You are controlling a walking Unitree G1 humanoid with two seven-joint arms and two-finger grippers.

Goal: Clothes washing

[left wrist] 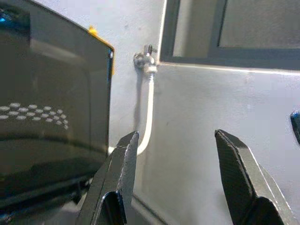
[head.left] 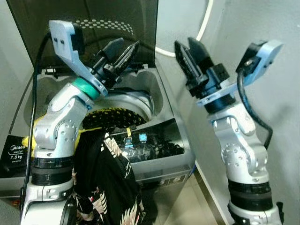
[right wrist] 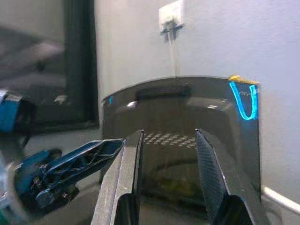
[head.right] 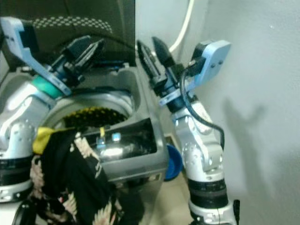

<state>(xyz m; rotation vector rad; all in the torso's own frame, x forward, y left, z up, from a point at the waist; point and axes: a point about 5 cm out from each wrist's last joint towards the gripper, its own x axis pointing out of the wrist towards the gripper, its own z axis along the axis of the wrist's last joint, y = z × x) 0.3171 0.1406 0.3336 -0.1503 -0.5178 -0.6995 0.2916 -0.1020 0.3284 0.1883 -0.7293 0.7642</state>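
A grey top-loading washing machine (head.left: 159, 161) stands before me with its dark lid (head.left: 117, 21) raised. A black garment with a pale flower print (head.left: 108, 183) hangs over the machine's front edge and down its front. More dark cloth with yellow trim (head.left: 115, 116) lies in the drum. My left gripper (head.left: 127, 47) is held above the drum in front of the lid, open and empty; its fingertips (left wrist: 129, 145) stand wide apart. My right gripper (head.left: 185, 44) is raised to the right of the machine, open and empty, pointing at the lid (right wrist: 187, 117).
A white hose (head.left: 206, 23) runs down the wall from a tap (left wrist: 145, 58) behind the machine. The grey wall (head.left: 281, 117) stands close on the right. A blue round object (head.right: 173, 161) lies on the floor beside the machine. A window (left wrist: 234, 28) is above.
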